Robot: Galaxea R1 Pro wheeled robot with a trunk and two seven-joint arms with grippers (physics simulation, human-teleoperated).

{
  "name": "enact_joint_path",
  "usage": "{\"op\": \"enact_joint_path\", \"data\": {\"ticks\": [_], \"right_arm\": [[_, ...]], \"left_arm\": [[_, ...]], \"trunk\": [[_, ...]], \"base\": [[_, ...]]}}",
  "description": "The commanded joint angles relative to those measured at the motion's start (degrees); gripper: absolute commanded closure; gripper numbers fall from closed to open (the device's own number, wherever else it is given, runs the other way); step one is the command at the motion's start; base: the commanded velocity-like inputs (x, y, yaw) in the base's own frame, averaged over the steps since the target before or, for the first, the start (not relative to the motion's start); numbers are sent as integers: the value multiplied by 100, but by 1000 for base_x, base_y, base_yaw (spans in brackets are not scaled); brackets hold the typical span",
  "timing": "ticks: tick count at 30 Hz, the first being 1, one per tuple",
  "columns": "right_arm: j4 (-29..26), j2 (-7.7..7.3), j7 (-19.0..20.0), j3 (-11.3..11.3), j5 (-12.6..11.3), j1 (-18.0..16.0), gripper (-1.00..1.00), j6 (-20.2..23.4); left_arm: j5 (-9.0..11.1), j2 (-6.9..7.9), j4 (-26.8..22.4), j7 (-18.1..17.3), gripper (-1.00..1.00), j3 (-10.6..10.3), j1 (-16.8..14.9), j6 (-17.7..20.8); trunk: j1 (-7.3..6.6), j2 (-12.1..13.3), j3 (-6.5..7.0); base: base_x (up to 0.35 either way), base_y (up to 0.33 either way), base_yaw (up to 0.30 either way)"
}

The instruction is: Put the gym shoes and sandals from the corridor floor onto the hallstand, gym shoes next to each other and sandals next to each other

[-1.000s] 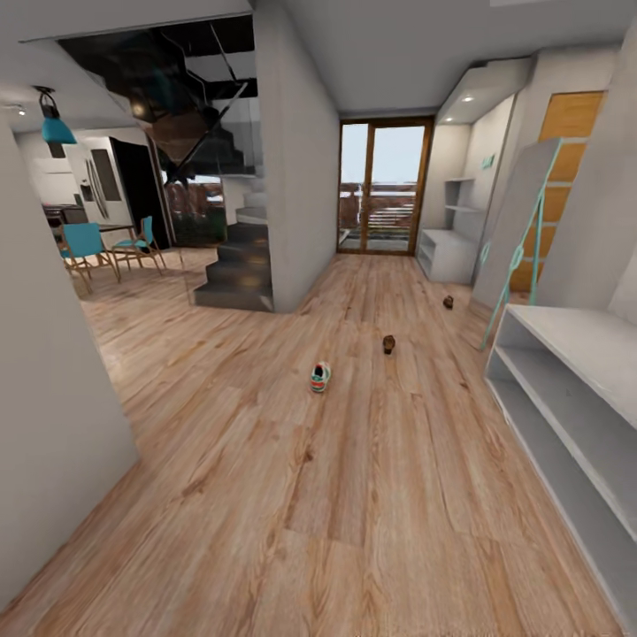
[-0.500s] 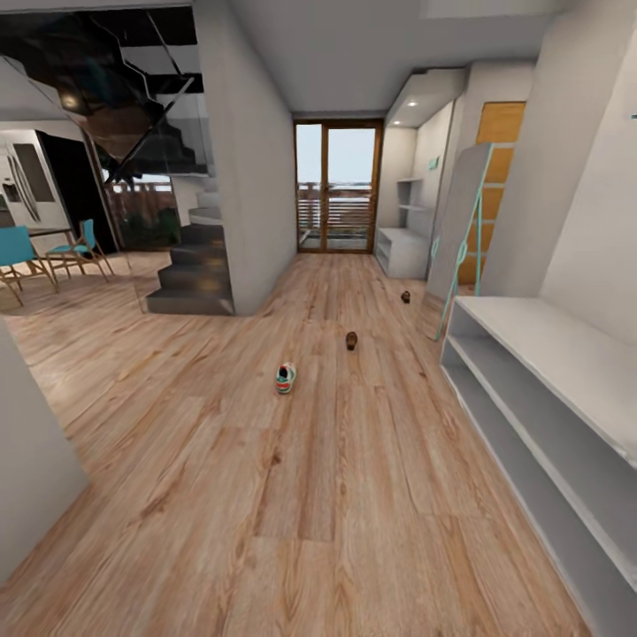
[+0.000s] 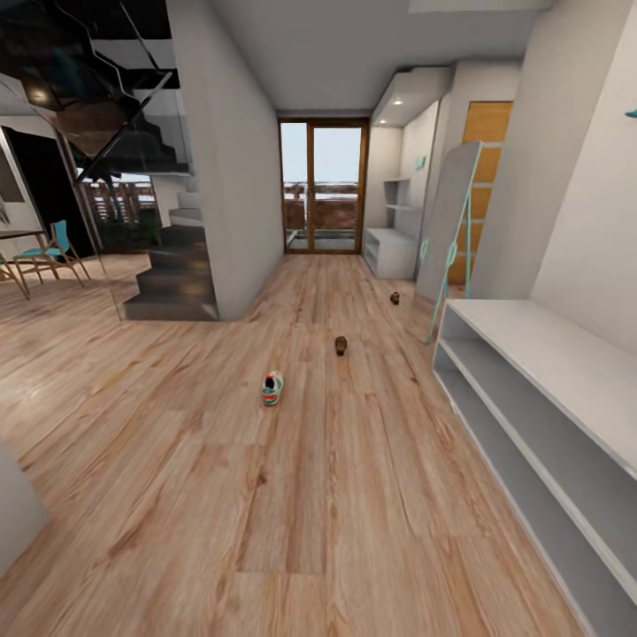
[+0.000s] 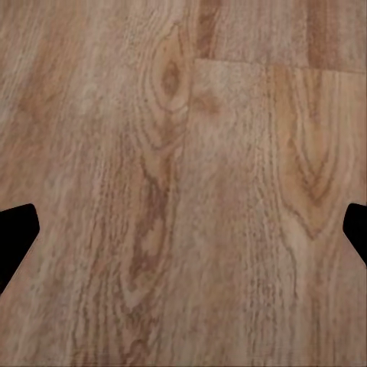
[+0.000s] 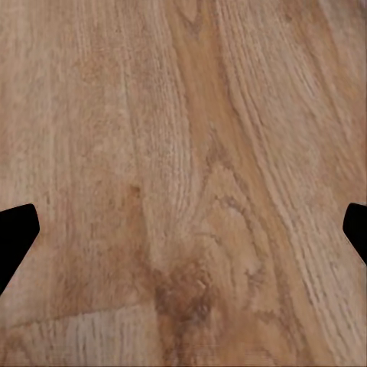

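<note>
From my head view I count one gym shoe on the corridor floor, just left of the frame's centre, standing alone on the planks. I count two sandals: one sandal a little above and right of the shoe, and a farther sandal higher and further right, near the foot of a leaning mirror. All three lie well apart from each other. The second gym shoe I cannot find. One hallstand runs along the right edge of the frame, its two open shelves bare. A glass door closes the corridor at upper centre, a dark staircase sits at left, and one teal chair shows at the far left edge.

The head view gives me the shoes and rack; my wrist views give bare floor planks at close range. My left end effector shows its dark fingertips at opposite edges of the frame, spread wide with nothing between them. My right end effector looks the same: wide apart, holding nothing.
</note>
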Motion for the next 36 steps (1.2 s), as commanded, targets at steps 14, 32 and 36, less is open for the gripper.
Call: {"op": "enact_joint_path", "data": {"ticks": [14,32,36], "right_arm": [[-812,-15,3,-2,8,-3,-100,9],[-1266,-110,-40,-27,246,-3,-100,16],[-1277,-132,-36,-32,240,-3,-100,18]], "left_arm": [[-42,7,-153,-5,-100,-32,-341,33],[-33,6,-125,4,-100,-18,-713,30],[-34,11,-114,4,-100,-17,-704,27]], "trunk": [[2,-2,-6],[2,-2,-6],[2,-2,-6]], "base": [[337,0,-2],[338,0,0],[339,0,0]]}}
